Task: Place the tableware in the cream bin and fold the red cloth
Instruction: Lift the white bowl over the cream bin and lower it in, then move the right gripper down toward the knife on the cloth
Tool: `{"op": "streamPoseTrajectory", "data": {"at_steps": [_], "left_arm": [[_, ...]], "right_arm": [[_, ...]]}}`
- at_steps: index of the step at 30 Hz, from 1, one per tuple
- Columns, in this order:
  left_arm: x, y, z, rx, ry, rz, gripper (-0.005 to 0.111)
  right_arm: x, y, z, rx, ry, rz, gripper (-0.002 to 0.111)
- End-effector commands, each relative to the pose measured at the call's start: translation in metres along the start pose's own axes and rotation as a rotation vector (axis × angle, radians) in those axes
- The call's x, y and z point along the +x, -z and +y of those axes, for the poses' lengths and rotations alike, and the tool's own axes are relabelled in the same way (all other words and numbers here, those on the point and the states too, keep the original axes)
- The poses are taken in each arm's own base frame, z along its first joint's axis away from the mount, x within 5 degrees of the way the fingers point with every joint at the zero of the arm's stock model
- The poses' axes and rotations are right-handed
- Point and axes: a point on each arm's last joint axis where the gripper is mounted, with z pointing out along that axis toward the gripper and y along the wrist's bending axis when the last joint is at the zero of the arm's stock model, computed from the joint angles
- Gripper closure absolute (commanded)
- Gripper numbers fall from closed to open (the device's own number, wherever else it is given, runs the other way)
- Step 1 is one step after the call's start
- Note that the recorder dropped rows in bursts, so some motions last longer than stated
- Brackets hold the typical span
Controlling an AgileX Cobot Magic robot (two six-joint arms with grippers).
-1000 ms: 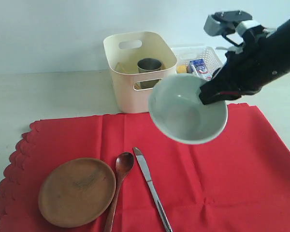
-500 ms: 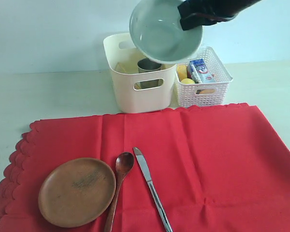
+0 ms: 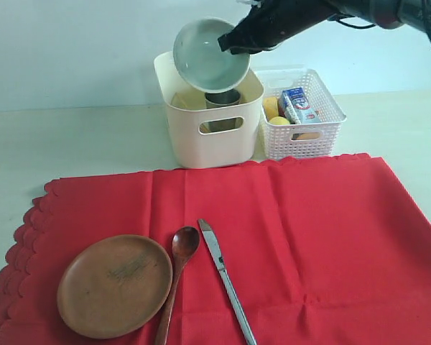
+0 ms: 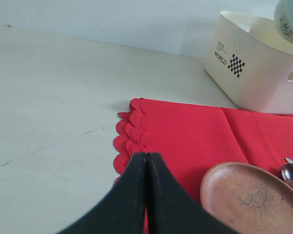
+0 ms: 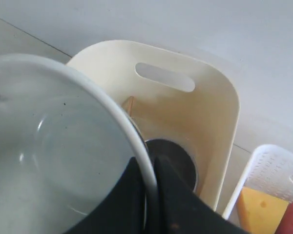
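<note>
My right gripper (image 3: 228,44) is shut on the rim of the pale bowl (image 3: 207,54), holding it tilted over the cream bin (image 3: 208,133). The steel cup (image 5: 173,158) stands inside the bin, and a wooden stick (image 5: 128,105) leans in there too. On the red cloth (image 3: 309,237) lie the wooden plate (image 3: 113,284), the wooden spoon (image 3: 178,269) and the table knife (image 3: 226,282). My left gripper (image 4: 146,158) is shut and empty, held well above the table.
A white lattice basket (image 3: 302,126) with a milk carton (image 3: 296,103) and yellow food stands right of the bin. Bare pale table (image 3: 72,144) surrounds the cloth. The bin's side carries a checker label (image 4: 232,61).
The right arm carried the bowl back from over the cloth and leftward, and it now hangs over the cream bin. The left gripper and the things on the cloth have not moved.
</note>
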Motion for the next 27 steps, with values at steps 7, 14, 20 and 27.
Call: {"op": "streamPoseTrajectory", "data": {"at_steps": [7, 14, 20, 27], "left_arm": [[0.0, 0.0, 0.0, 0.001, 0.002, -0.007, 0.107], [0.0, 0.0, 0.0, 0.001, 0.002, -0.007, 0.107], [0.0, 0.0, 0.0, 0.001, 0.002, -0.007, 0.107], [0.0, 0.0, 0.0, 0.001, 0.002, -0.007, 0.107]], "right_arm": [[0.033, -0.035, -0.003, -0.071, 0.04, 0.1, 0.081], [0.015, -0.013, 0.002, -0.084, -0.015, 0.089, 0.038], [-0.008, 0.029, 0.014, -0.105, -0.001, 0.128, 0.038], [-0.017, 0.08, 0.033, -0.177, -0.026, 0.306, 0.043]]}}
